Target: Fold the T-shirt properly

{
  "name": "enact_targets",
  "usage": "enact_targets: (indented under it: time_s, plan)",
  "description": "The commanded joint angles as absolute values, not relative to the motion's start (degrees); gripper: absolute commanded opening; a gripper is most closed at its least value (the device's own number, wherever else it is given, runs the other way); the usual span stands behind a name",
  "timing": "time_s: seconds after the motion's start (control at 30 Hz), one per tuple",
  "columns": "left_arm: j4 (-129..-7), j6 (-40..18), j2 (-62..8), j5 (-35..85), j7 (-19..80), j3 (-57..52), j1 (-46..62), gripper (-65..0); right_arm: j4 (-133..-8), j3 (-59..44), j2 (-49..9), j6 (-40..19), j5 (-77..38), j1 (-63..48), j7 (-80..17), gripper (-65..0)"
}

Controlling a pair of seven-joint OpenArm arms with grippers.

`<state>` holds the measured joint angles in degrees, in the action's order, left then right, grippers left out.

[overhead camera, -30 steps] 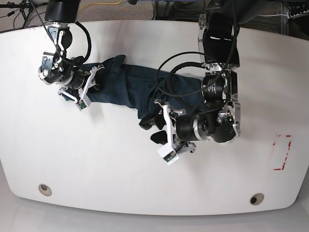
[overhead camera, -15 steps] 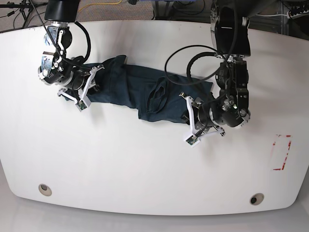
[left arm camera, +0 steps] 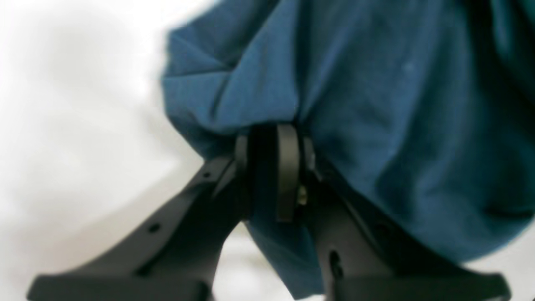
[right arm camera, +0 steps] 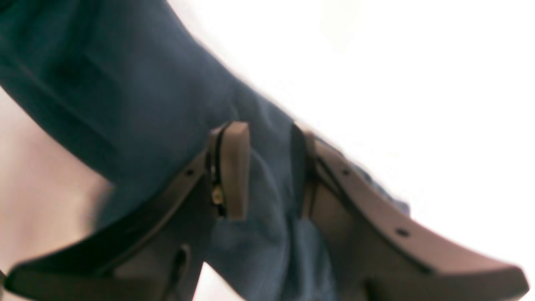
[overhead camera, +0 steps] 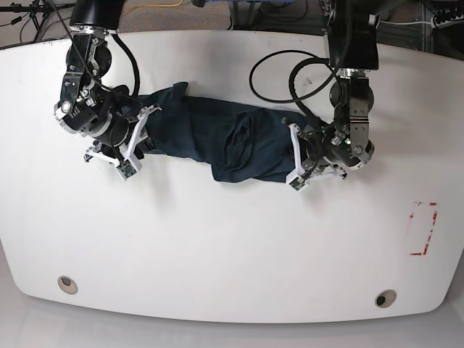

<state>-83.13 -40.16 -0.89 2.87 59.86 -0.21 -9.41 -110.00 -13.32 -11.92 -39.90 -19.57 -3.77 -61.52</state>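
Note:
The dark teal-navy T-shirt (overhead camera: 210, 134) lies bunched in a long band across the far half of the white table (overhead camera: 217, 246). My left gripper (overhead camera: 297, 161) is at the shirt's right end in the base view. In the left wrist view the left gripper (left arm camera: 271, 140) is shut on a fold of the T-shirt (left arm camera: 376, 83). My right gripper (overhead camera: 138, 134) is at the shirt's left end. In the right wrist view the right gripper (right arm camera: 269, 142) is part open above the T-shirt (right arm camera: 125, 83).
A red marking (overhead camera: 423, 228) is on the table at the right. Two round fittings (overhead camera: 67, 283) (overhead camera: 386, 298) sit near the front edge. Black cables (overhead camera: 290, 72) loop above the left arm. Cords and floor clutter lie beyond the table's far edge.
My left gripper moved from the shirt's lower middle to its right end and shut on the cloth. The shirt's right side is gathered in slightly. The right arm shifted only slightly.

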Motion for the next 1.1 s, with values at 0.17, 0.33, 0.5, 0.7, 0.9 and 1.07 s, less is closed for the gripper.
enact_targets:
  time_s: [0.17,0.33,0.5,0.7,0.9,1.07]
  plan:
    - [-81.6,-40.0,-3.1,2.2,58.3,-0.5,-9.7,-58.5,-116.0,-3.6,-8.2,-40.0,-20.2,2.1,-63.9,-48.4]
    - [-81.7,-40.0,-3.4,2.2,58.5,-0.5,-9.5,-58.5,-113.6,4.3,-3.3,-40.0,-15.9,5.8,-63.4,-48.4]
    - [-82.5,-40.0,-3.5,2.2,58.5,-0.5,-9.4,-58.5,-110.5,13.3,1.0,-40.0,-7.0,8.8,-63.3,-48.4]
    - [-84.3,-40.0,-3.4,2.2,58.5,-0.5,-9.3,-58.5,-102.8,20.4,5.0,-40.0,0.0,11.6,-60.0,-48.7]
    - [-85.9,-40.0,-3.2,2.3,58.4,-0.5,-8.6,-58.6,-92.1,21.1,6.2,-40.0,0.6,13.4,-52.8,-48.8]
    - [-86.4,-40.0,-2.3,2.3,58.4,-0.5,-8.6,-58.6,-84.4,21.1,6.2,-40.0,0.6,14.8,-48.7,-49.0]
